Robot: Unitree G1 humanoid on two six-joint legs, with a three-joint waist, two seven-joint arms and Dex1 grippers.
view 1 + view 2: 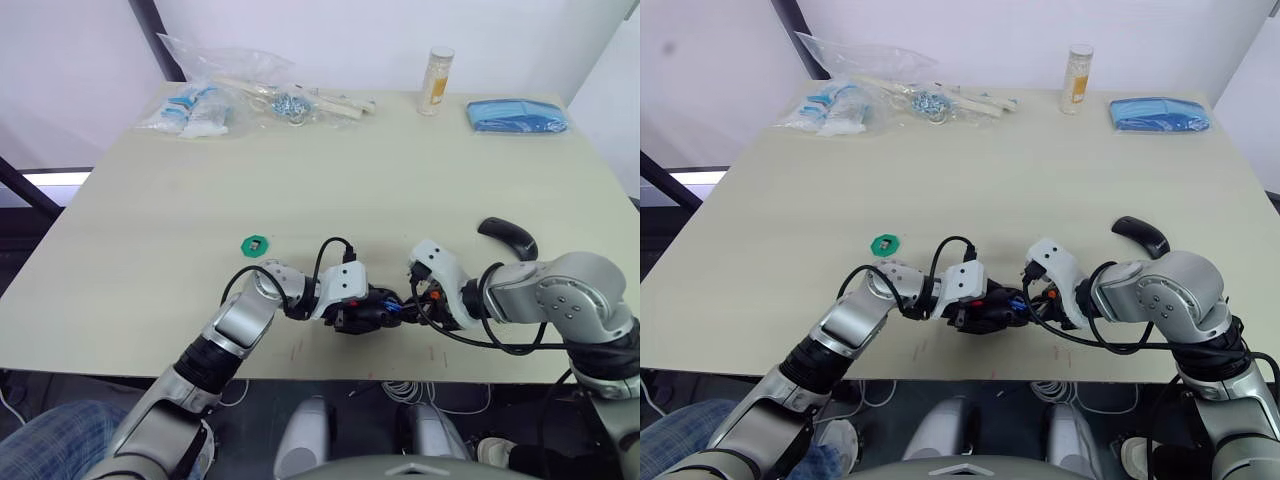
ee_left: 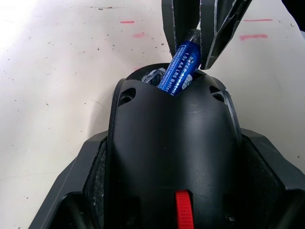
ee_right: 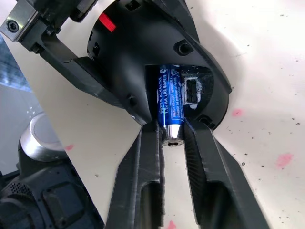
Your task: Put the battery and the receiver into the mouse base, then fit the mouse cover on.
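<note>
Right gripper (image 3: 172, 138) jaws push at the battery (image 3: 169, 105), half-seated, apparently tilted, in the mouse base (image 2: 171, 157), clamped by the left gripper (image 1: 365, 312); skewed pushing could jam it.

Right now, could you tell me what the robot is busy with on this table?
The left gripper holds the mouse base near the table's front edge, while the right gripper pushes the battery into the base's open compartment; it sits tilted, partly in. The mouse cover lies apart beside the right arm, not yet fitted.
</note>
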